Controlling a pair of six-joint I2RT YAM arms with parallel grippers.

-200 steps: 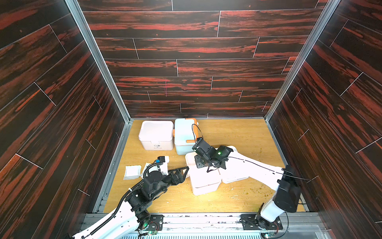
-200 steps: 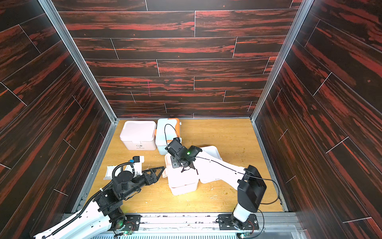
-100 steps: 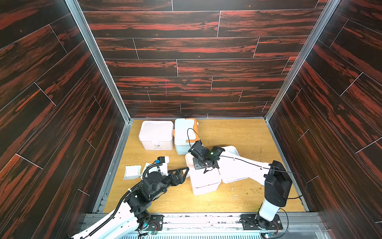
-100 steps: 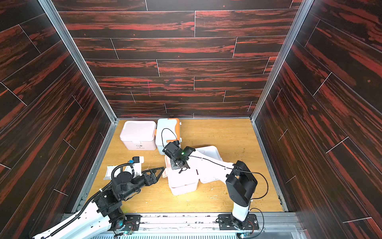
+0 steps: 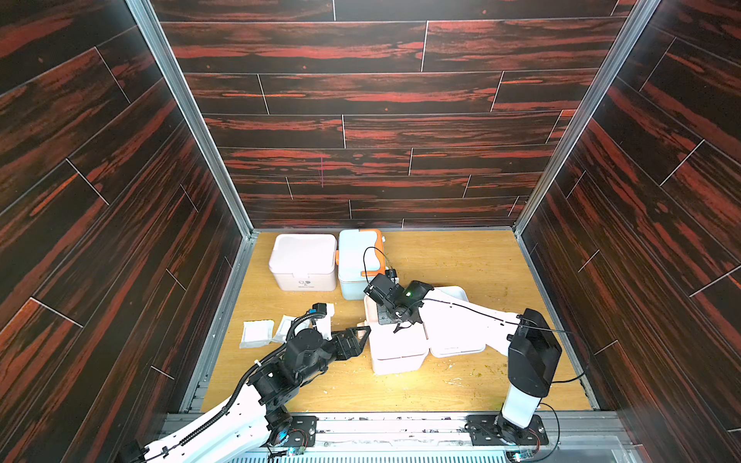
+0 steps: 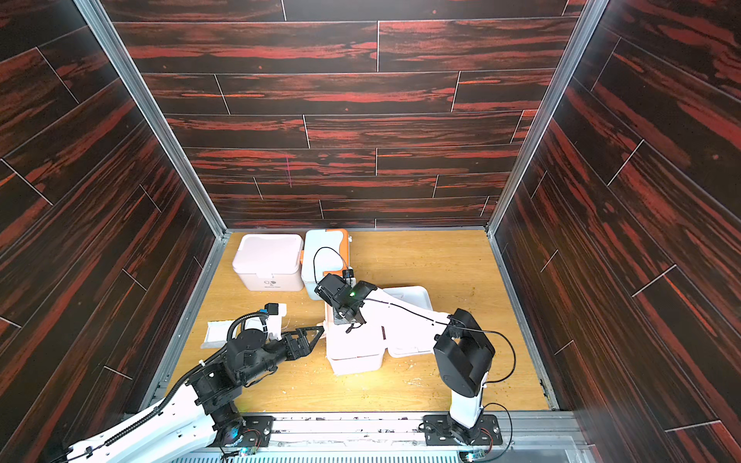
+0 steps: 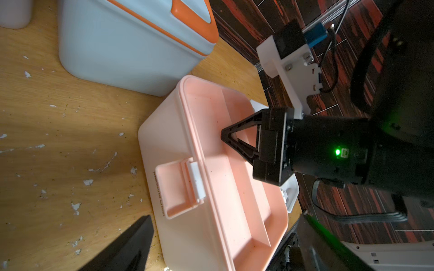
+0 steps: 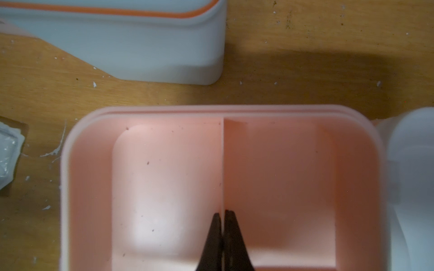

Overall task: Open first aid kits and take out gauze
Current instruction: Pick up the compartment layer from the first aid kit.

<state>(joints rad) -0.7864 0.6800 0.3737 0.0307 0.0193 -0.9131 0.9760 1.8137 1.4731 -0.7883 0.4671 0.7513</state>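
An open pink first aid kit (image 5: 397,354) stands mid-table, its pink tray (image 8: 164,187) split by a thin divider (image 8: 222,164). My right gripper (image 8: 222,213) reaches down into the tray, shut on that divider; it also shows in a top view as the right gripper (image 5: 397,322). My left gripper (image 5: 361,334) is open just left of this kit, with one finger (image 7: 131,244) low beside the kit's front latch. Two closed first aid kits stand at the back: a pink one (image 5: 303,260) and a blue one with orange trim (image 5: 357,260). Gauze packets (image 5: 256,332) lie at the left.
The open kit's white lid (image 5: 455,344) lies flat to its right, under my right arm. White flecks litter the wooden table (image 5: 461,264). Dark panelled walls close in three sides, with a metal rail along the front edge (image 5: 381,425).
My right gripper has closed on the tray's divider, and its arm has drawn in toward the kit. The left arm has moved slightly toward the kit.
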